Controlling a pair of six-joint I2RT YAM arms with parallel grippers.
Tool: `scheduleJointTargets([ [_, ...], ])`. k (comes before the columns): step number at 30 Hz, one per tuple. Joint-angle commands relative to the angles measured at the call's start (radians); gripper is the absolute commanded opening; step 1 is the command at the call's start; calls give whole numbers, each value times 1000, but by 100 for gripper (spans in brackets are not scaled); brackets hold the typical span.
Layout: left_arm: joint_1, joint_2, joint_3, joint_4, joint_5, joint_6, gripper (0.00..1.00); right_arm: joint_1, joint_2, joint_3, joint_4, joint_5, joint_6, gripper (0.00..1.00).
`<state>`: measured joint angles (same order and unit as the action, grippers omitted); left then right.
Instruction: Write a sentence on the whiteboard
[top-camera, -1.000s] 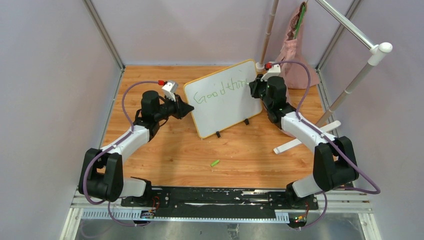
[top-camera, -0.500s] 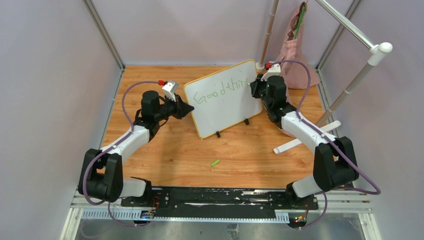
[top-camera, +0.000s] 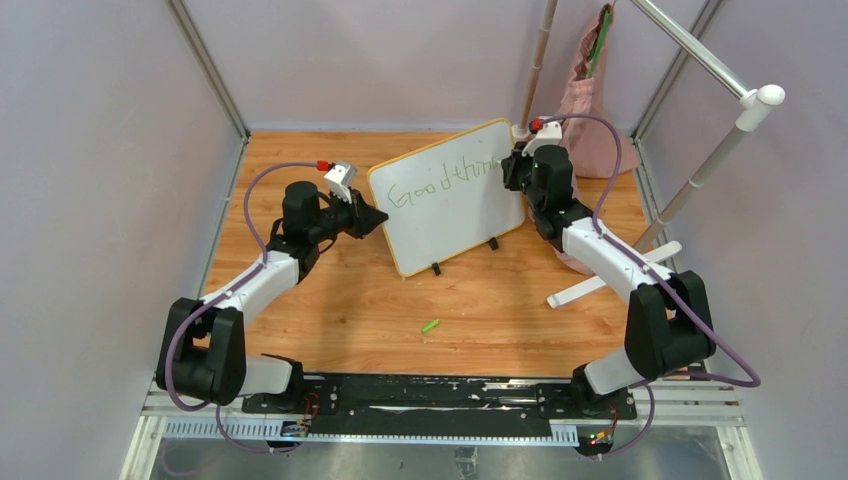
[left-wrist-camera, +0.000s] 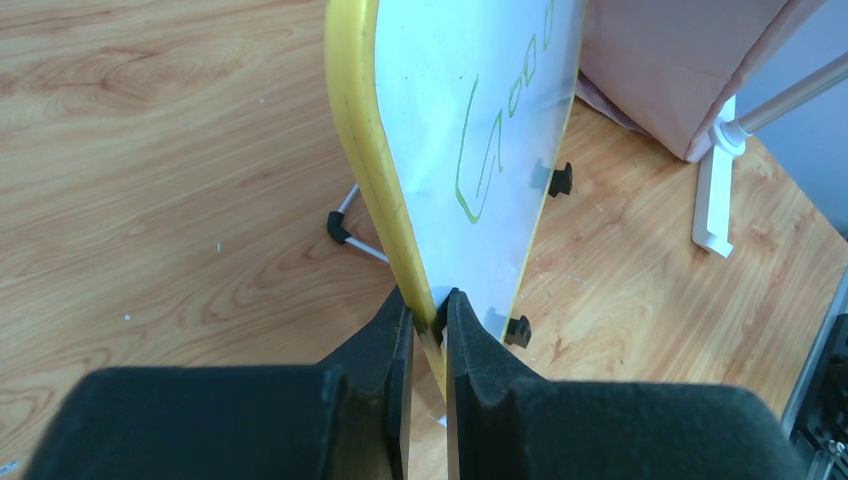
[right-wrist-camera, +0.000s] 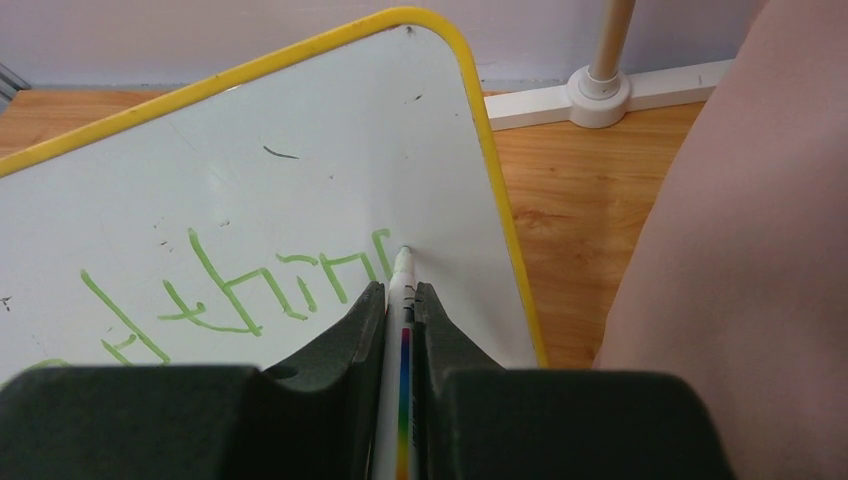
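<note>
Whiteboard (top-camera: 447, 205), last letters behind right end effector (top-camera: 512, 170)

A lab robot cell: plain walls (top-camera: 100, 150), metal frame (top-camera: 205, 68), wooden tabletop (top-camera: 350, 300).

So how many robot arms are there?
2. The left arm is on the left, the left end effector pinching the whiteboard's yellow edge. The right arm is on the right, the right end effector holding a marker to the board. None seem hidden.
</note>
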<state>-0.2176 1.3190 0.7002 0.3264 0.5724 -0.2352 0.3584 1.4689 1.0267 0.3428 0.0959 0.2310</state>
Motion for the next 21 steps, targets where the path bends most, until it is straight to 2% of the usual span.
scheduleJointTargets([
  [1, -5, -3, -8, -29, -73, 116, 0, -13, 15, 51, 10, 0, -16, 0],
  [21, -6, -4, -8, -28, -74, 117, 0, -12, 14, 44, 13, -16, -2, 0],
])
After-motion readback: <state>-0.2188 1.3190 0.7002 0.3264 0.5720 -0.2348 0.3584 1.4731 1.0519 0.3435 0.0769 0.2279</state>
